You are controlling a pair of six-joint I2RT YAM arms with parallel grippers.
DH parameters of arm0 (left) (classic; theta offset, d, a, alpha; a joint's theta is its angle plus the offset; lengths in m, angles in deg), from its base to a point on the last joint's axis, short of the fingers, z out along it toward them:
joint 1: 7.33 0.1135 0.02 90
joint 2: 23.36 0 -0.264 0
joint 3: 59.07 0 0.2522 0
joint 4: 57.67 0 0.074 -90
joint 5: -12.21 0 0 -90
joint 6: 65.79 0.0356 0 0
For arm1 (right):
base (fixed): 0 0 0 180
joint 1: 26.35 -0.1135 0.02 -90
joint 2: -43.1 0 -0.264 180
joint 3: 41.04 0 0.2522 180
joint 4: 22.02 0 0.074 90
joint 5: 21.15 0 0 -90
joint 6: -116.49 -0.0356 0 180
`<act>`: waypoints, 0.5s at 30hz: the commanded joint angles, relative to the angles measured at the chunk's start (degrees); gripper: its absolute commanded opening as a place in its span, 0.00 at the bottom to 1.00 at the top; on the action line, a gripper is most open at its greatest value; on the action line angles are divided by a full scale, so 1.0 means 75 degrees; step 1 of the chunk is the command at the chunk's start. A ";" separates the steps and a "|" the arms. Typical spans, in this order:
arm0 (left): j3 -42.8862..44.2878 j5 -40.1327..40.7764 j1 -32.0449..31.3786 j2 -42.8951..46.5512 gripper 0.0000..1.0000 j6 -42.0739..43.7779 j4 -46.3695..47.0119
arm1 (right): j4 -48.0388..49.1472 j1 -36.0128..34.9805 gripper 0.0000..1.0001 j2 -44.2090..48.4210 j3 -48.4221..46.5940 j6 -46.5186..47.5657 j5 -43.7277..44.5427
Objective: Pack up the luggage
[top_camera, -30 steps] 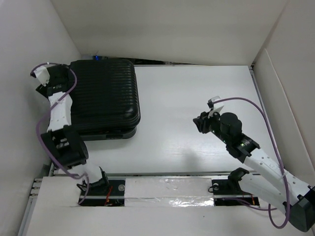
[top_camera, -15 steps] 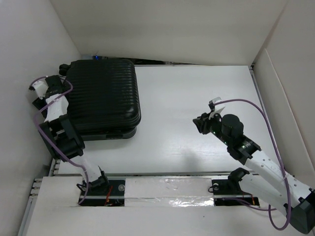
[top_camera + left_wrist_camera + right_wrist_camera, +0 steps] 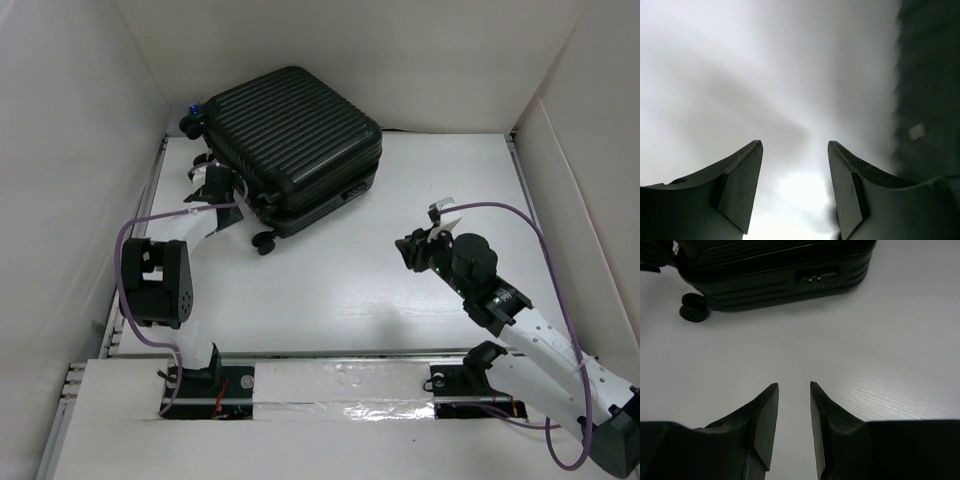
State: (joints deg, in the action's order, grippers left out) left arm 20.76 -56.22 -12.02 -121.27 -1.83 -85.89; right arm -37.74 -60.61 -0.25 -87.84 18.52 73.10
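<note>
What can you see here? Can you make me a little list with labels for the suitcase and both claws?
suitcase: black, ribbed, shut, lying at an angle on the far left of the table
wheel: small, black, sticking out at the suitcase's near corner
lock: on the side facing the right arm
left claw: open, empty, close beside the suitcase
right claw: open a little, empty, over bare table, pointing at the suitcase but apart from it
inside of suitcase: hidden
</note>
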 commanded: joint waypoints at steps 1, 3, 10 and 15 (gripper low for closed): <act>-0.0990 -0.1222 0.0192 0.1286 0.52 -0.0418 0.0087 | 0.0085 -0.0073 0.38 0.0073 -0.0013 -0.0074 0.0218; -0.1365 -0.1571 0.0192 0.2162 0.52 -0.0570 0.0344 | 0.0132 -0.0003 0.38 0.0050 -0.0025 -0.0074 0.0184; -0.1660 -0.2217 0.0192 0.3983 0.55 -0.0911 0.0521 | 0.0388 -0.0083 0.38 -0.0301 -0.0387 -0.0273 -0.0273; -0.1765 -0.4198 -0.0450 0.4475 0.74 -0.0255 0.0405 | 0.0308 -0.0283 0.49 -0.0641 -0.0552 -0.0215 0.0194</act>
State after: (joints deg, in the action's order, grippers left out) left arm 7.36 -77.32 -11.97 -88.33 -6.27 -82.61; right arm -37.89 -62.06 -5.02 -89.15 17.05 72.99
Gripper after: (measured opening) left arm 0.733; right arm 0.474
